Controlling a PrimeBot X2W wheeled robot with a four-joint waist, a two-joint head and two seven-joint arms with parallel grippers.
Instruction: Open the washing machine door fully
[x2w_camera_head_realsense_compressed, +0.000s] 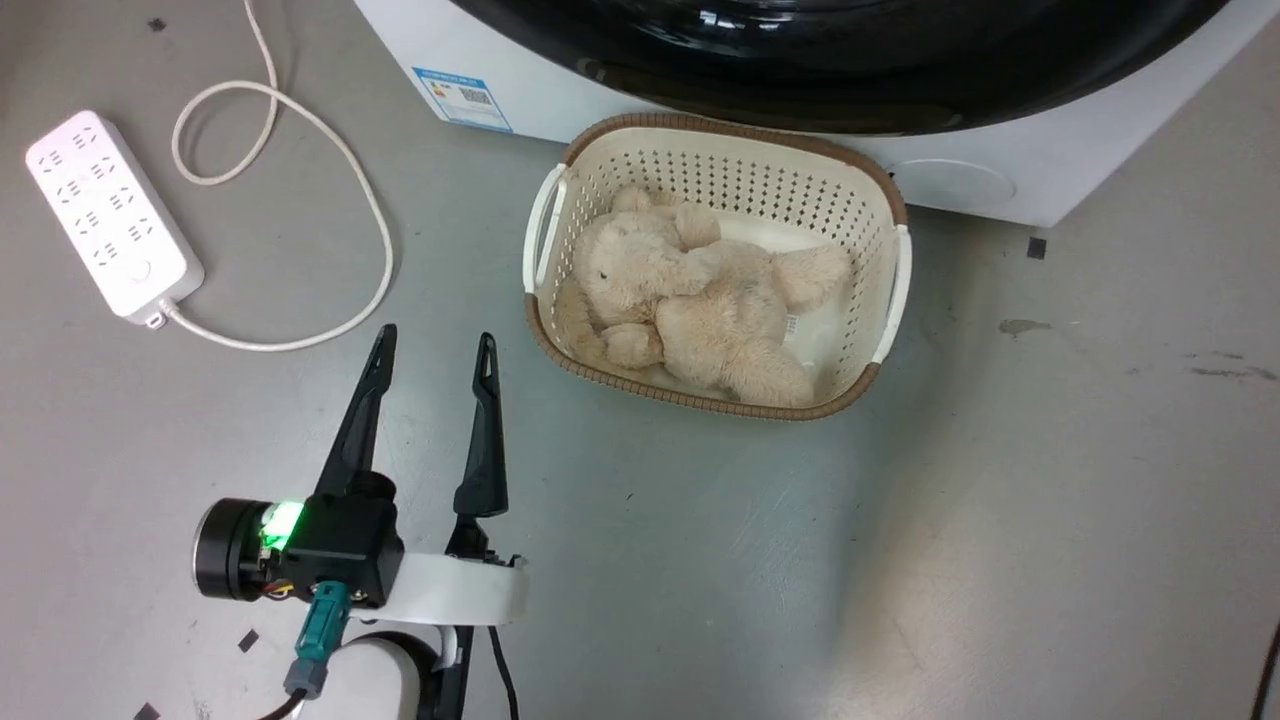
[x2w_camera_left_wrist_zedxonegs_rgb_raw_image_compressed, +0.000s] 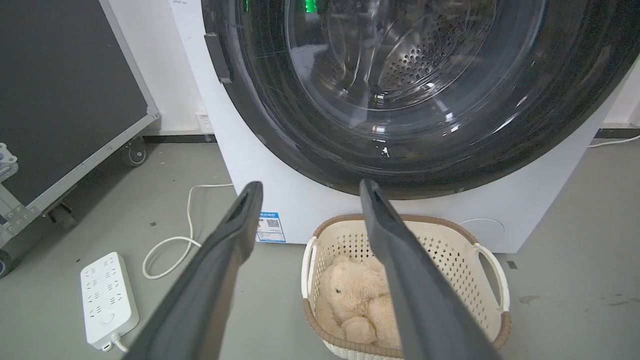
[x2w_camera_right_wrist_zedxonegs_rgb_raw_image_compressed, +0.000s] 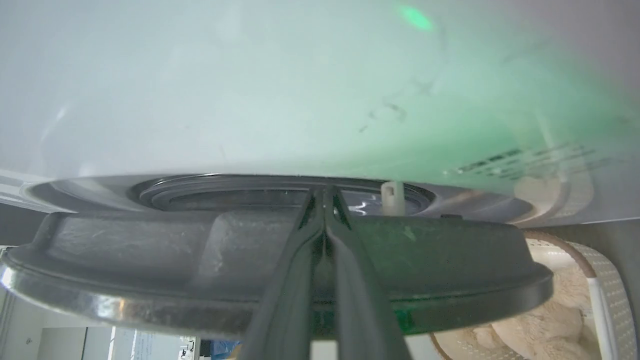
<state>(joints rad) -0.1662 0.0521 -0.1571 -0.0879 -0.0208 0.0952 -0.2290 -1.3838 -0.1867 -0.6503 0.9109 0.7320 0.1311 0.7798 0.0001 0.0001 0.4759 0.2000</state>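
The washing machine door (x2w_camera_head_realsense_compressed: 850, 60) is a big glossy black round with a clear glass bowl (x2w_camera_left_wrist_zedxonegs_rgb_raw_image_compressed: 390, 60) at its centre. It spans the top of the head view. In the right wrist view the door's grey inner side and chrome rim (x2w_camera_right_wrist_zedxonegs_rgb_raw_image_compressed: 150, 250) stand a little off the white machine front (x2w_camera_right_wrist_zedxonegs_rgb_raw_image_compressed: 250, 100), so the door is ajar. My right gripper (x2w_camera_right_wrist_zedxonegs_rgb_raw_image_compressed: 325, 192) is shut with nothing between its fingers, its tips lying on that inner side by the gap. My left gripper (x2w_camera_head_realsense_compressed: 436, 340) hangs open over the floor in front of the machine, well short of the door (x2w_camera_left_wrist_zedxonegs_rgb_raw_image_compressed: 310, 130).
A cream basket (x2w_camera_head_realsense_compressed: 740, 170) holding a beige plush toy (x2w_camera_head_realsense_compressed: 700, 310) stands on the floor right below the door, to the right of my left gripper. A white power strip (x2w_camera_head_realsense_compressed: 110, 215) and its looped cable (x2w_camera_head_realsense_compressed: 370, 200) lie to the left. A wheeled black case (x2w_camera_left_wrist_zedxonegs_rgb_raw_image_compressed: 65, 100) stands at far left.
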